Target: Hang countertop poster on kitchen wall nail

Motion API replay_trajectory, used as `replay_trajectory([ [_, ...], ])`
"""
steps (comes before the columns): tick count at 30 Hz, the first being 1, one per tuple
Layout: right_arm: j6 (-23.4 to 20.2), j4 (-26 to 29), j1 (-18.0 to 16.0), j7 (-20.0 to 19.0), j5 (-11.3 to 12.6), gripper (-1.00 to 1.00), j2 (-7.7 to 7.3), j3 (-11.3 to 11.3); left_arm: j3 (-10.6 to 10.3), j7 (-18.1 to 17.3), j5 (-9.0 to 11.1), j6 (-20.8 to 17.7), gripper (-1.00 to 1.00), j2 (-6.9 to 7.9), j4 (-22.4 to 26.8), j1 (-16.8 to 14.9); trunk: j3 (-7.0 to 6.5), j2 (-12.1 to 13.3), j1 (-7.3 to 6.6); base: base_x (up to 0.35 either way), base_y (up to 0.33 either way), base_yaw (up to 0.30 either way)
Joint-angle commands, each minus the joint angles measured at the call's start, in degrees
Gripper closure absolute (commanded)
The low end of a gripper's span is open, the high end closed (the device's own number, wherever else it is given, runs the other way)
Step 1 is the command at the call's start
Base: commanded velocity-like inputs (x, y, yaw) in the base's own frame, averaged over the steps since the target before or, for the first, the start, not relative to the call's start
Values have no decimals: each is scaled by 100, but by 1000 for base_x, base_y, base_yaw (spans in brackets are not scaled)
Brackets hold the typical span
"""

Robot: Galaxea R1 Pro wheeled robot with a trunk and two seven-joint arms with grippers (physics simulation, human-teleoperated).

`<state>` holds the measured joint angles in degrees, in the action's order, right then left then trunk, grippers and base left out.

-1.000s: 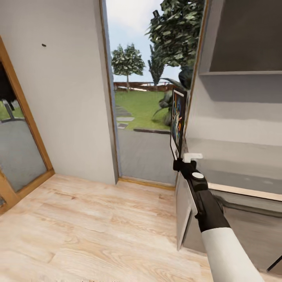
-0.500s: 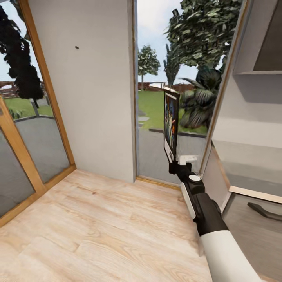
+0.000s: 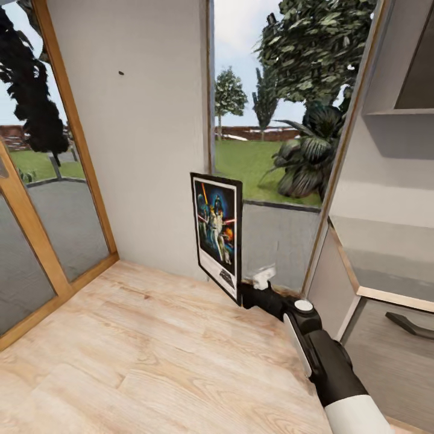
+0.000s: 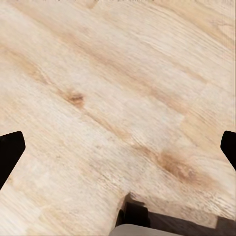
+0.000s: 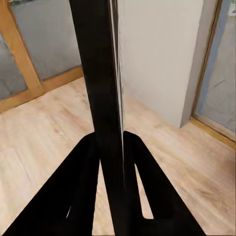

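Observation:
In the head view the poster stands upright and low in front of the pale wall, its printed face turned toward me. My right gripper is shut on its lower right edge. In the right wrist view the poster runs edge-on as a black bar between the two dark fingers. A wall nail shows as a tiny dark speck high on the pale-grey wall, up and left of the poster. My left gripper hangs open over the wooden floor, its fingertips far apart.
Wood-framed glass panels line the left side, and a tall window sits right of the wall strip. A grey counter slab with a cabinet front and a dark handle stands at the right. Light wood floor spreads ahead.
The right arm has dropped and swung left, carrying the poster lower and turning its face toward me. Before that the view panned, bringing the wall and nail nearer the centre.

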<state>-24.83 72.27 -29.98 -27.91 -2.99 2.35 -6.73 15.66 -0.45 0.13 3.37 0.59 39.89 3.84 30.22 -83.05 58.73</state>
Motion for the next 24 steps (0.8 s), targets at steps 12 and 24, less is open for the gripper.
replay_trajectory([
  [12, -22, 231, 562, -2619, -43, 100, -357, 1607, -41, 1, 3, 6, -100, -6, 76, 0, -50, 117, -66, 0, 0, 0],
  [24, -22, 238, 572, -2621, -52, 100, -358, 1639, -66, -1, -11, 6, -100, -6, 35, -2, -265, 599, -329, 0, 0, 0],
])
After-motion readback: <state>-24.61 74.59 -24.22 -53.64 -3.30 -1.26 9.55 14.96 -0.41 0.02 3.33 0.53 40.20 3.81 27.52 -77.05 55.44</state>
